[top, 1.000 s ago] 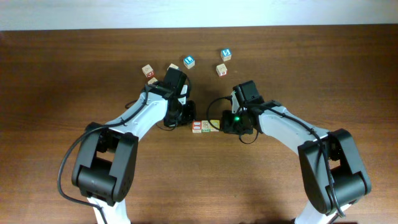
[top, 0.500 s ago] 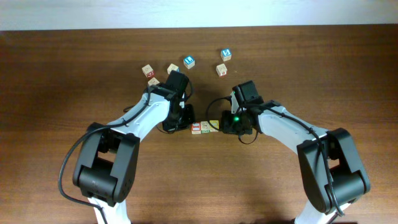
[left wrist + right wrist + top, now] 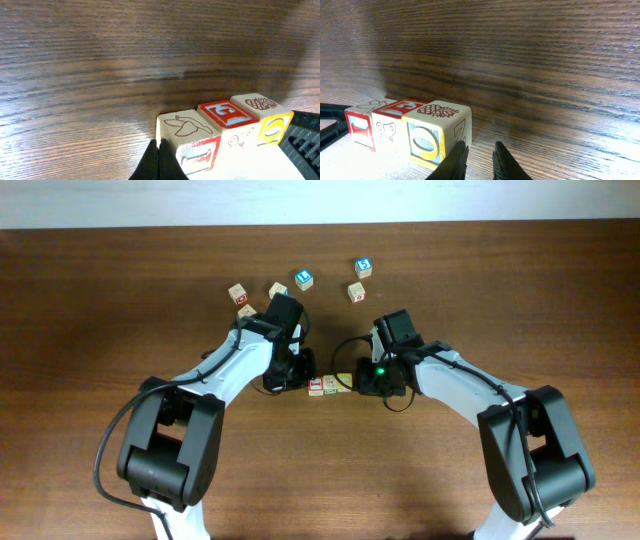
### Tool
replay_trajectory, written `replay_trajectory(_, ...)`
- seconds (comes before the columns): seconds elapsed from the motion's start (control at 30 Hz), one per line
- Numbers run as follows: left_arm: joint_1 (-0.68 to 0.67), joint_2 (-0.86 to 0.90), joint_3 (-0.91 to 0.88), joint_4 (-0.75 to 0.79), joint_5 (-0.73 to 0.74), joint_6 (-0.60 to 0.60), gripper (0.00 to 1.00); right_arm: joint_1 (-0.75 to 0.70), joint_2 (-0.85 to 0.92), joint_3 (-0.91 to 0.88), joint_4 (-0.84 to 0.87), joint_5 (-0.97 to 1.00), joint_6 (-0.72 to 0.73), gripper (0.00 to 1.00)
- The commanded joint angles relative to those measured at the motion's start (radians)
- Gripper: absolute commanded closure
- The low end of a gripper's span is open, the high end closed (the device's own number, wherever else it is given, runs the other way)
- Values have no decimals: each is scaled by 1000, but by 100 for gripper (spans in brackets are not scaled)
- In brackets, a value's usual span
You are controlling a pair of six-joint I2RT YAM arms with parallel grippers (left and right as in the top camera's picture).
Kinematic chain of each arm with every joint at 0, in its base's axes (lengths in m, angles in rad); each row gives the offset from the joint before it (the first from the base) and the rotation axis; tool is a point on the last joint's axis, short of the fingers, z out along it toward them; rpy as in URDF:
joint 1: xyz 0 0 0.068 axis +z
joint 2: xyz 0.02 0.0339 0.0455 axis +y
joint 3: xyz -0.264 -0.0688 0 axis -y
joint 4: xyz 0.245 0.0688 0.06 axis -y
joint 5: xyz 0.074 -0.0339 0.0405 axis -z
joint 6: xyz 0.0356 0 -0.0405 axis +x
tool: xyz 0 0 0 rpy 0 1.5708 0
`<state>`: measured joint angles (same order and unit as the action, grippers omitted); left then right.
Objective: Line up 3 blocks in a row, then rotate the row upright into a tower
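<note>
Dark wood-grain table (image 3: 560, 290) is bounded at its far edge by a pale strip (image 3: 320, 200). Three alphabet blocks (image 3: 330, 384) are set touching at mid-table, their row running left to right. The left gripper (image 3: 159, 159), pinched shut, is placed at the left end; the right gripper (image 3: 477, 162), narrowly parted and empty, beside the yellow-faced block (image 3: 425, 142).

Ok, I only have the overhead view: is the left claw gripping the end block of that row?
Observer: No. The left claw is shut and empty, its tips beside the lower corner of the end block.
Operator: And the right claw?
Observer: The right claw is slightly open, empty, just beside the yellow-faced block.
Operator: What's on top of that one?
Observer: The yellow face with an O; a pinecone-like drawing points sideways.
</note>
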<state>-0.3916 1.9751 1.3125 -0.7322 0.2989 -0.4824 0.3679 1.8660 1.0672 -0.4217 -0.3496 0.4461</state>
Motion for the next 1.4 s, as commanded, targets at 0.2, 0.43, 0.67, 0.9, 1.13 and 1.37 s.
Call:
replay_trajectory(0.2, -6, 7, -7, 12, 101, 43, 100, 7, 8, -7, 2, -88, 4, 80)
replay_trajectory(0.43, -6, 7, -7, 51, 77, 43, 100, 7, 8, -7, -43, -93, 4, 80)
replay_trajectory(0.67, -6, 7, -7, 50, 72, 43, 100, 3, 8, -7, -29, -88, -4, 80)
replay_trajectory(0.9, -6, 7, -7, 50, 71, 43, 100, -56, 8, -7, -38, -101, -5, 91)
replay_trajectory(1.13, -6, 7, -7, 50, 72, 43, 100, -68, 8, -7, -33, -114, -50, 96)
replay_trajectory(1.37, -6, 7, -7, 40, 72, 43, 100, -67, 8, -10, -15, -126, -85, 96)
